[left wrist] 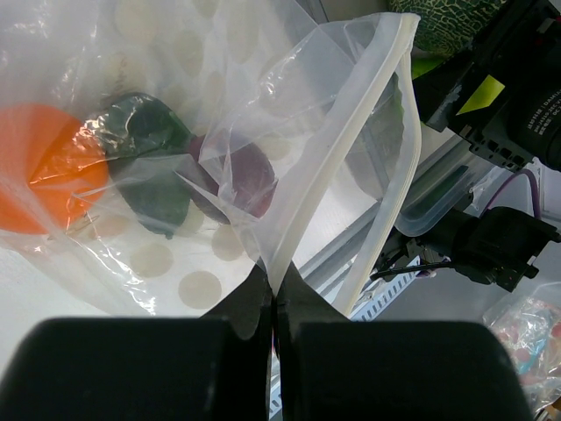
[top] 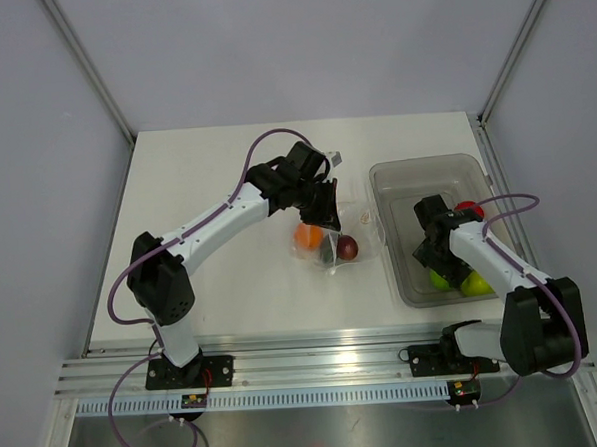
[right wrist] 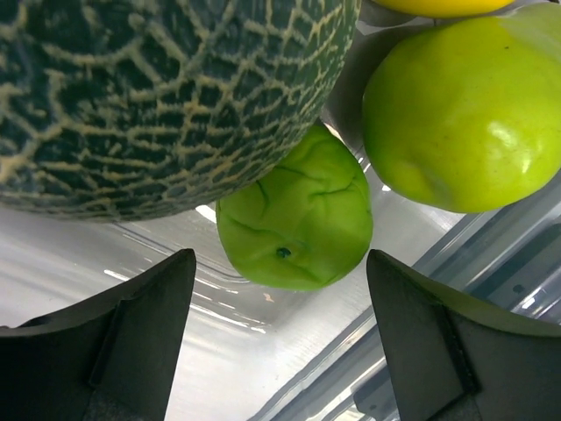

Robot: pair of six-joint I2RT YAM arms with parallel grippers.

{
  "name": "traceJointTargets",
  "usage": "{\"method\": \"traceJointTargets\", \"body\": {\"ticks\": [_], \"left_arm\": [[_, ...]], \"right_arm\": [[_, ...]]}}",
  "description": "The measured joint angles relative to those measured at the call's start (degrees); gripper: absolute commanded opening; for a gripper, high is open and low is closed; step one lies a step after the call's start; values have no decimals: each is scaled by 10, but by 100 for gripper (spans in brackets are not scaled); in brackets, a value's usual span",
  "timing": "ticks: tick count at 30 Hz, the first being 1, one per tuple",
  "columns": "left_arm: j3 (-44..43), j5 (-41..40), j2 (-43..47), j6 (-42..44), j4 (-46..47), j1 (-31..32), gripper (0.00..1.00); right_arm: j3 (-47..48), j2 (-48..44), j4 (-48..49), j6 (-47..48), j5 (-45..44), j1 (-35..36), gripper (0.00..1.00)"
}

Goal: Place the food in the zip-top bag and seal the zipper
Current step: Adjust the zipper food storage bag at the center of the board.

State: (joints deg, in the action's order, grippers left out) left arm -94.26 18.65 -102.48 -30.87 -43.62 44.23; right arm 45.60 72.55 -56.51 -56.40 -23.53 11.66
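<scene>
Green puckered toy fruit (right wrist: 294, 224) sits straight ahead of my right gripper (right wrist: 280, 257), fingers spread, in the grey tub (top: 420, 162) at the table's (top: 215, 168) right edge; my left gripper (left wrist: 273, 298) pinches the dotted clear bag's (left wrist: 175, 132) zipper (left wrist: 351, 158).

Lab enclosure: white table (top: 232, 297), aluminium rails (top: 315, 348).

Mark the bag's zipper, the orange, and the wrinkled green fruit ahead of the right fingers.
zipper (left wrist: 326, 167), left wrist view, middle of the white strip.
orange (left wrist: 39, 167), left wrist view, centre of its visible side.
wrinkled green fruit (right wrist: 294, 224), right wrist view, its creased middle.
</scene>
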Motion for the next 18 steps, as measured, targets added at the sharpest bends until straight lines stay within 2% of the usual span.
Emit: {"method": "traceJointTargets", "body": {"ticks": [5,8,11,18], "left_arm": [[0,0,0,0,0,0,0],[0,0,0,0,0,0,0],[0,0,0,0,0,0,0],[0,1,0,0,0,0,0]], "right_arm": [[0,10,3,-8,-23,0,79],[0,11,3,-11,-31,0,85],[0,16,3,-16,-41,0,86],[1,22,3,-24,-57,0,75]]}}
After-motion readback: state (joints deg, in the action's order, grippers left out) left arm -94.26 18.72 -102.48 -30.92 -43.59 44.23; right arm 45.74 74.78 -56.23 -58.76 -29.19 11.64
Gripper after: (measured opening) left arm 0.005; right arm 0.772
